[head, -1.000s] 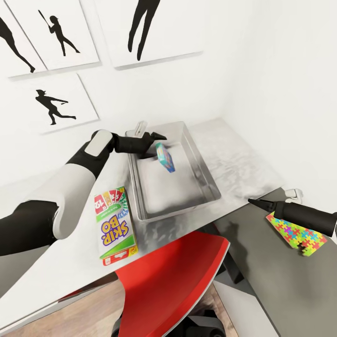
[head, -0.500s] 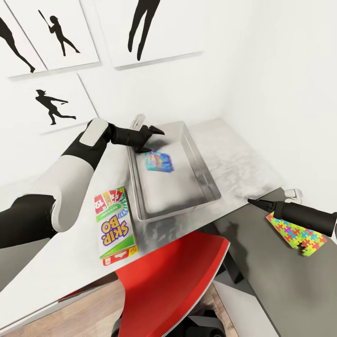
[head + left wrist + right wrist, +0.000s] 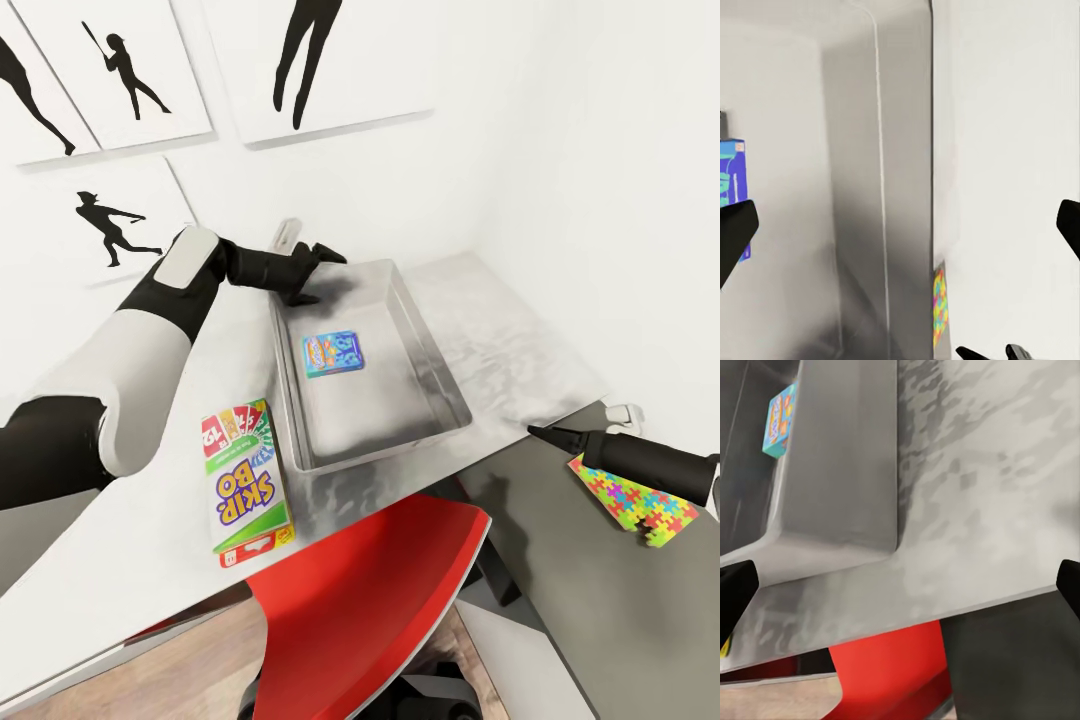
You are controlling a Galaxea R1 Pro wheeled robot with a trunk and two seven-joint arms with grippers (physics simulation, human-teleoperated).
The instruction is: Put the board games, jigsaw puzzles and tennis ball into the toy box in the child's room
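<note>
Head view: the left hand [image 3: 318,270] hangs over the far end of the toy box [image 3: 440,385], fingers apart and holding nothing. A small blue game box [image 3: 333,354] lies flat inside the toy box. A card game box [image 3: 243,476] that reads "SKIP-BO" lies on the worktop [image 3: 520,360] just beside the toy box. The right hand [image 3: 552,435] reaches out low near a bright jigsaw puzzle [image 3: 632,500]; I cannot tell here if its fingers are apart. A red chair [image 3: 370,610] stands in front.

Left wrist view: fingertips [image 3: 735,232] wide apart, blue box at the edge.

Right wrist view: fingertips [image 3: 735,589] wide apart, toy box and red chair ahead.
</note>
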